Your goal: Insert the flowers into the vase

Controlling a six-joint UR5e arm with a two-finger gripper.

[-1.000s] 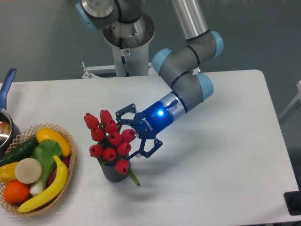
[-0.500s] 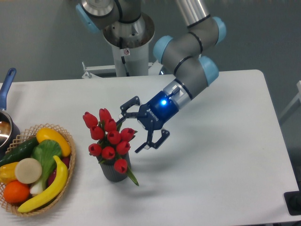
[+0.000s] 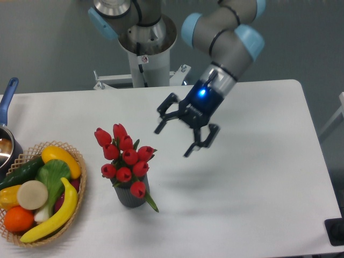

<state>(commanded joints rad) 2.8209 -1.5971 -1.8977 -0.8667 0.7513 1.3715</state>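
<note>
The flowers [image 3: 124, 157], a tight bunch of red tulip buds with green leaves, stand upright in the vase [image 3: 131, 196], a small dark grey ribbed cylinder on the white table left of centre. One green leaf hangs over the vase's right side. My gripper [image 3: 176, 141] is open and empty, raised above the table up and to the right of the flowers, clear of them, with a blue light on its wrist.
A wicker basket [image 3: 75, 185] of fruit and vegetables sits at the table's left edge. A pot with a blue handle [image 3: 7, 97] stands at the far left. The robot's base column [image 3: 145, 59] rises behind the table [image 3: 258, 188].
My gripper has drawn back from the flowers, moving up and to the right with its jaws open. The flowers have stayed in the vase.
</note>
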